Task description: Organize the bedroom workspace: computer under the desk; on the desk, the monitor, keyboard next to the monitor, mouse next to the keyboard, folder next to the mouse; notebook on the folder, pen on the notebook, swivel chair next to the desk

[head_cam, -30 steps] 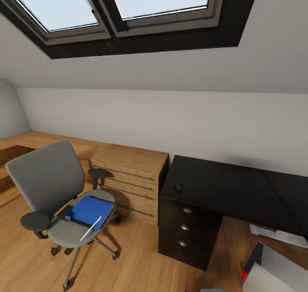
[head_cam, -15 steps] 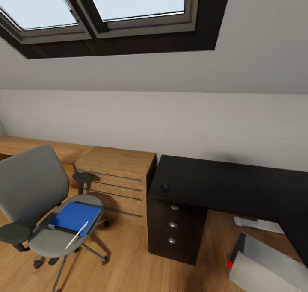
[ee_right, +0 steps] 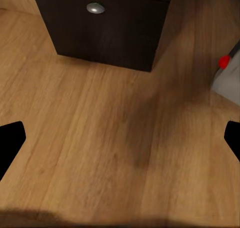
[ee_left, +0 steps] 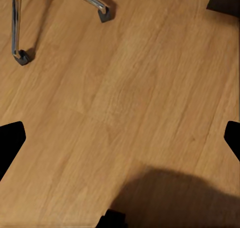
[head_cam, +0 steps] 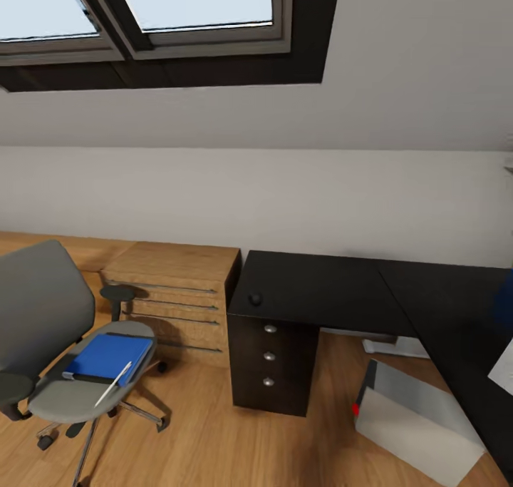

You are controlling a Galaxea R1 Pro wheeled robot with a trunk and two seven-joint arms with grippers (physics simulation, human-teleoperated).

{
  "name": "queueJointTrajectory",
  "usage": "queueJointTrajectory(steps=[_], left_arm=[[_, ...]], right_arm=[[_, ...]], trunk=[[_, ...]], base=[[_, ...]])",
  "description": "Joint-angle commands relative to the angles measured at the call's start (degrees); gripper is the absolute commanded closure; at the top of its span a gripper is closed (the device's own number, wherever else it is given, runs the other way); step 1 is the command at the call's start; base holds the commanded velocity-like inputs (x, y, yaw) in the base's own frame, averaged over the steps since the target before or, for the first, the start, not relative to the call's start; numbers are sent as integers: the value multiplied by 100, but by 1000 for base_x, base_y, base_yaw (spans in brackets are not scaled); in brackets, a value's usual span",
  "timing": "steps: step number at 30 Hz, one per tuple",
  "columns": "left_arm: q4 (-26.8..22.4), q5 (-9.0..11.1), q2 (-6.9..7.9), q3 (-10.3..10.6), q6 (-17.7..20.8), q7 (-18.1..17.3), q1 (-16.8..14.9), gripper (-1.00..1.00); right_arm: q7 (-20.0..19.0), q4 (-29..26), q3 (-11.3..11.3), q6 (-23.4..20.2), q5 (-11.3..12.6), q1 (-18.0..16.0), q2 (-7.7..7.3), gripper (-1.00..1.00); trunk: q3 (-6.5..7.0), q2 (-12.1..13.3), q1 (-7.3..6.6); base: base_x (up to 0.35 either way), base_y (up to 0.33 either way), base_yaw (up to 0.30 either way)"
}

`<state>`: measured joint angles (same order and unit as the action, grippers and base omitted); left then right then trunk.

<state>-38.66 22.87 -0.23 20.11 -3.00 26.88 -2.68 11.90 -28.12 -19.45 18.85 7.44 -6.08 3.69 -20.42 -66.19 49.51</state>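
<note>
Even daylight admitted through dark-framed roof windows (head_cam: 178, 16); soft shadows cast on light wooden plank floor (ee_left: 165, 198); renders sharp.

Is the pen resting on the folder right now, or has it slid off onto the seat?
Touching. In the head view the pen lies across the near right corner of the folder on the chair, its lower end reaching past the folder's edge over the seat.

— How do our grippers stand?
— On the left wrist view, the left gripper (ee_left: 120, 138) points straight down, its dark fingertips (ee_left: 11, 140) at nine and three o'clock, spread wide, nothing between.
— And the right?
— The right gripper (ee_right: 120, 138) matches: fingertips (ee_right: 10, 138) far apart, empty.
</note>
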Motion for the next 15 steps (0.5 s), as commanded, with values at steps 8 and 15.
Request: queueJointTrajectory(steps=[8,15], left_arm=[[-1,59,5,37,-104,37,-5,-100],[-1,59,5,37,-107,35,-5,-100]], right_arm=[[32,8,-50,31,44,-7,17,-100],[15,8,-50,24,38,-7,18,-100]], trunk=[[-41,-4,0],[-42,-4,0]], base=[[-240,0,-39],[-336,0,-1]])
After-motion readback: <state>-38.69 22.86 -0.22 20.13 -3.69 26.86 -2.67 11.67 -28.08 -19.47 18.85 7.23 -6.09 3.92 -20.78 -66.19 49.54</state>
